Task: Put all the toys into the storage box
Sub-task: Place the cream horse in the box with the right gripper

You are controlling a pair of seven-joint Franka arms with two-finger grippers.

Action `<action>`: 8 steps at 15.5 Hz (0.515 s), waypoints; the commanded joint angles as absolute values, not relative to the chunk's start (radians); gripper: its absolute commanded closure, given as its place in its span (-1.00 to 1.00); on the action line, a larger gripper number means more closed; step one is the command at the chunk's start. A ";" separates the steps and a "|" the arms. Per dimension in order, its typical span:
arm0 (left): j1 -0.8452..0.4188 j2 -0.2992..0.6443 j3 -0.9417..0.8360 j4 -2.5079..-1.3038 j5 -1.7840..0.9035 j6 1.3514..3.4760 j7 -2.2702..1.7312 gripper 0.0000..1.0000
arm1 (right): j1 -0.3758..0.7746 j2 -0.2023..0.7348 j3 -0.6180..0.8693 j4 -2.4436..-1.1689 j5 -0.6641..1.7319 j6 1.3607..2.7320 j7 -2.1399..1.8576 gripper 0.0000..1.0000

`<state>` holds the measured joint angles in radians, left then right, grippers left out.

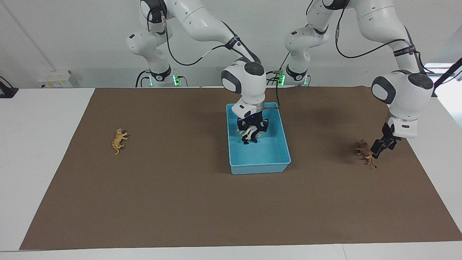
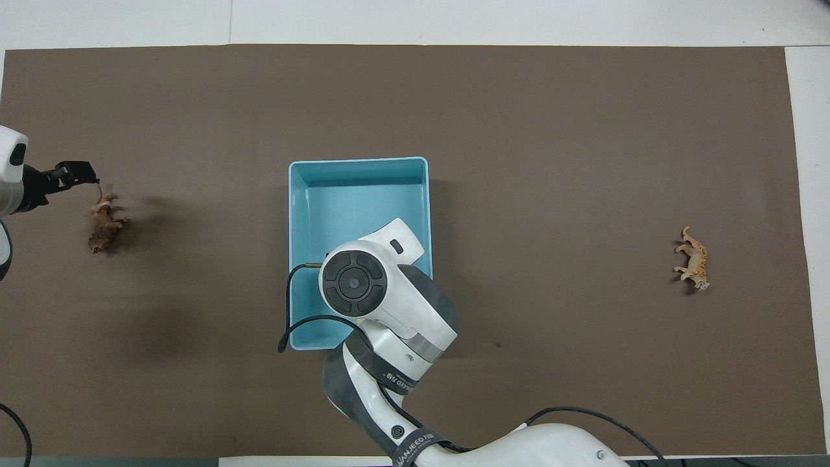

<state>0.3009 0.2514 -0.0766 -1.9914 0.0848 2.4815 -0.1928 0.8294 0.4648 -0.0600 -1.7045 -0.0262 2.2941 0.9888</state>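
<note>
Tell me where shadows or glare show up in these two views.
Facing view: soft shadows lie on the brown mat on both sides of the storage box, and window glare brightens the upper corner toward the left arm's end. Overhead view: a faint shadow spreads beside the lion; no glare.

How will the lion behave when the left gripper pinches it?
The lion looks like small moulded plastic, so probably stiff and light. It lies on its side, so it should not tip, though thin legs and tail may let it twist in the left gripper.
</note>
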 commanded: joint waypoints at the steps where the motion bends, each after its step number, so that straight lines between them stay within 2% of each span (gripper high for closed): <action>1: 0.310 0.274 -0.089 -2.029 0.097 2.537 -0.167 -1.00 | 0.802 0.453 -0.063 -1.625 -0.038 2.199 1.043 -1.00; 4: 0.310 0.310 -0.089 -2.049 0.097 2.603 -0.160 -1.00 | 0.755 0.422 -0.067 -1.560 -0.025 2.116 1.043 -1.00; 8: 0.322 0.308 -0.087 -2.069 0.097 2.603 -0.132 -1.00 | 0.724 0.332 -0.074 -1.551 -0.018 2.002 1.034 -1.00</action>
<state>0.3045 0.3185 -0.0838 -2.0434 0.0848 2.5788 -0.1551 0.7487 0.3849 -0.0765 -1.5484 -0.0235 2.0637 1.0251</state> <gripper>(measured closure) 0.000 0.000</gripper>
